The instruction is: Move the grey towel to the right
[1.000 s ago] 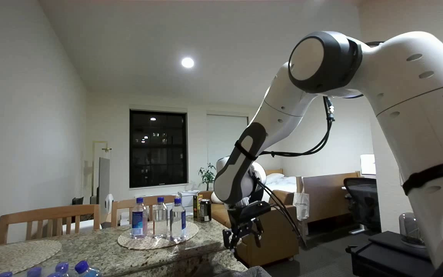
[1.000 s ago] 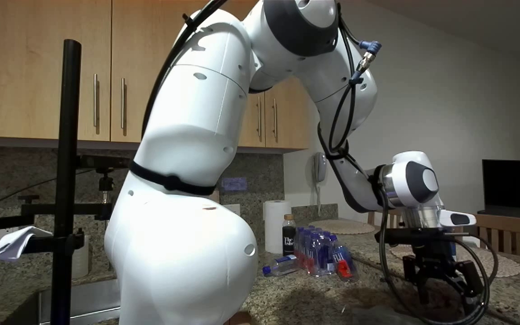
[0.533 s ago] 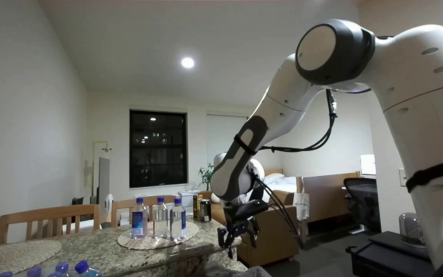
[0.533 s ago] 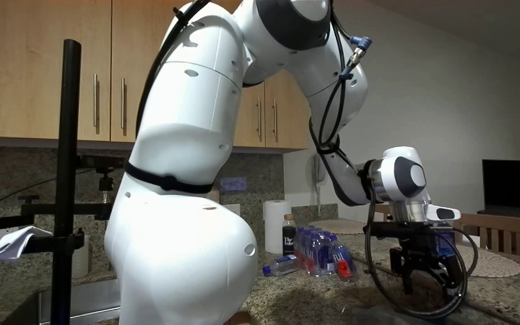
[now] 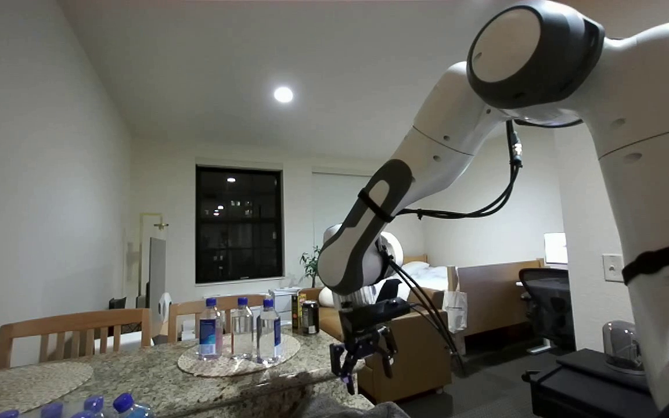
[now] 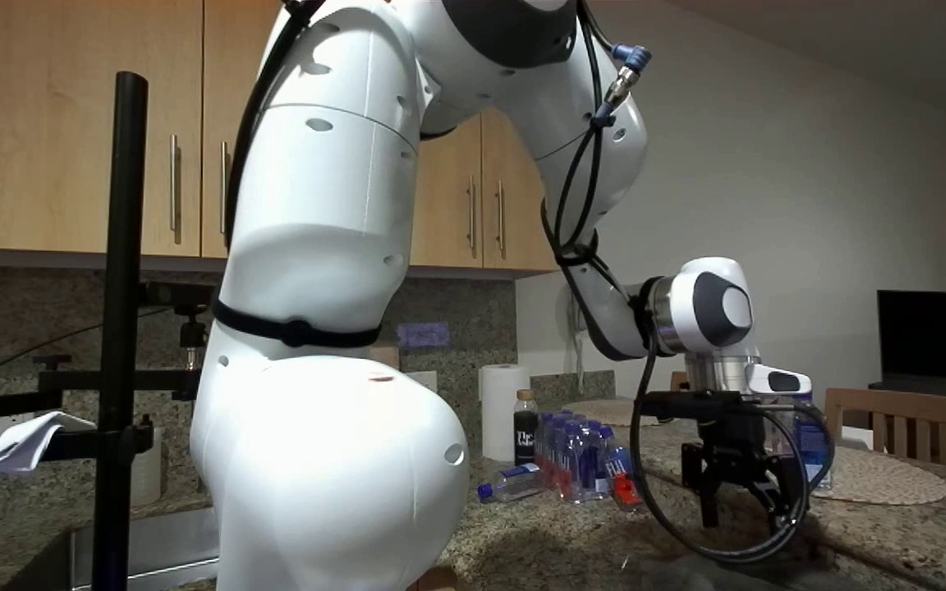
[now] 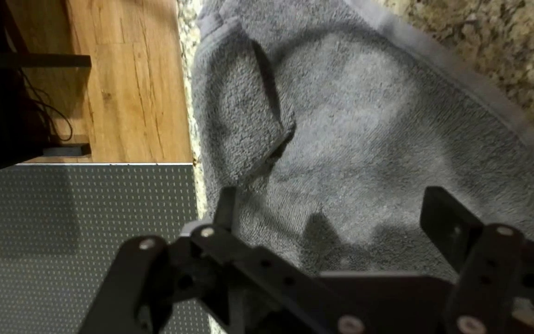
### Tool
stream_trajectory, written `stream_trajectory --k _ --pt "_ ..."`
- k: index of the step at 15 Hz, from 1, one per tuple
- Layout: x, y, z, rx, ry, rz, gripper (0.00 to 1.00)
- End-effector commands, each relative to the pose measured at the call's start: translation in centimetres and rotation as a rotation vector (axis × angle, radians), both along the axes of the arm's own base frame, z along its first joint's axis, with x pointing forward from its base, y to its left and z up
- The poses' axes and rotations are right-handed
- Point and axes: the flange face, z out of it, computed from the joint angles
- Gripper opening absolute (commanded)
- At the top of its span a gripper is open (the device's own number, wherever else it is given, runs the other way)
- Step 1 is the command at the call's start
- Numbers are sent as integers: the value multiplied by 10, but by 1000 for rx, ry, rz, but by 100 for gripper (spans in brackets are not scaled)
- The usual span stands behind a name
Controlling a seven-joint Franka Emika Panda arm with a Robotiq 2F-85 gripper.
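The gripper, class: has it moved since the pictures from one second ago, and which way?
Yes: in an exterior view the gripper has shifted left and slightly up in the picture, farther from the black screen.

A smooth, glossy white robot arm point(image 6: 321, 197) has dark grey joint rings point(image 5: 561, 52), black straps point(image 6: 296, 331), silver metal wrist collars point(image 6: 715, 373), slim black cables point(image 5: 453, 215) and a blue-and-silver connector point(image 6: 622, 82). Its black two-fingered tool point(image 7: 334, 208) shows pale round screw heads point(image 7: 350, 324).

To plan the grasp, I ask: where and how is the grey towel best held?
Probably by the folded flap beside the counter edge, from above: its shadowed border looks raised, while the rest of the grey towel lies flatter below the open claw.
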Motion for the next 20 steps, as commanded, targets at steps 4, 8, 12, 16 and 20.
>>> stream_trajectory --k 4,8,12,16,20 --pt "-35 19 13 89 0 -41 100" --pt "-40 32 19 144 -39 -61 100" --pt "-44 45 26 138 -90 -36 100" --pt "-51 52 27 136 -122 -21 100" --pt "-44 53 24 128 -96 -16 100"
